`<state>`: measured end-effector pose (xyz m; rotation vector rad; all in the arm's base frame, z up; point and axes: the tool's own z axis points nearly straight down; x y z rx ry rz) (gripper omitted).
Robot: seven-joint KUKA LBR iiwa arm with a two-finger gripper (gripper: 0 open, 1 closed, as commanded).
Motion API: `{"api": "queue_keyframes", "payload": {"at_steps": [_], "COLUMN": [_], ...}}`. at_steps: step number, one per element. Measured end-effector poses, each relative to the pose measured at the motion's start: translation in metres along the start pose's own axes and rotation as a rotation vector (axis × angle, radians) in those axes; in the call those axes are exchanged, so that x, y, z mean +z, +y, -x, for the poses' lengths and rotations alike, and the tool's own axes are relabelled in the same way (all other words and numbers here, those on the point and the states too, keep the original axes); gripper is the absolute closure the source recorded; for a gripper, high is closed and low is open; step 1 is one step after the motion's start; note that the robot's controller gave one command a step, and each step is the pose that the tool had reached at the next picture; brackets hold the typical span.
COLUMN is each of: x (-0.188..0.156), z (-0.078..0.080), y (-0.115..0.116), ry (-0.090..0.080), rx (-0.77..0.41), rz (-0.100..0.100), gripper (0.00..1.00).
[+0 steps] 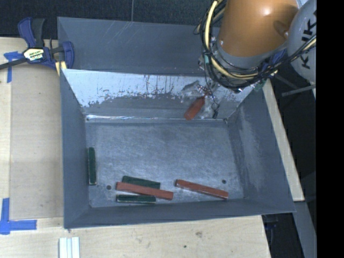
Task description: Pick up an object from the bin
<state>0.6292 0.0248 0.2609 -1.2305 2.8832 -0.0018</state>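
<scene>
1. the red stick [194,109] hangs tilted at the back of the bin [73,160], right of the middle. it sits in front of the seam where the sloping back wall [134,90] meets the floor [161,144].
2. its upper end goes up to the right into the tool [205,98]. its lower end points down and to the left, clear of the other things on the floor.
3. the tool is clenched on that upper end. the thin metal fingers [208,93] close in on the stick from above.
4. above the tool sits the arm's rounded orange cover [252,18], ringed by yellow and black cables [215,63]. the arm comes in over the bin's back right corner.
5. the middle of the floor is bare grey metal. the back wall behind the stick is scratched and streaked.
6. the other things lie well apart from the tool, along the front and left of the floor.
7. a second red bar [201,189] lies near the front, right of the middle, sloping slightly down to the right.
8. left of it, three sticks lie close together in a small stack:
   - a dark green bar [141,182] at the back
   - a third red bar [145,191] just in front of it, touching or overlapping it
   - a black-green bar [136,199] nearest the front wall
9. a lone green stick [92,165] lies along the left wall, pointing front to back.
</scene>
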Motion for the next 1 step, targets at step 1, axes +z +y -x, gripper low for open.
{"api": "queue_keyframes", "payload": {"at_steps": [1], "x": [0.0194], "z": [-0.0172], "y": [0.0073], "ry": [0.005], "rx": [-0.01], "rz": [0.005], "gripper": [1.0]}}
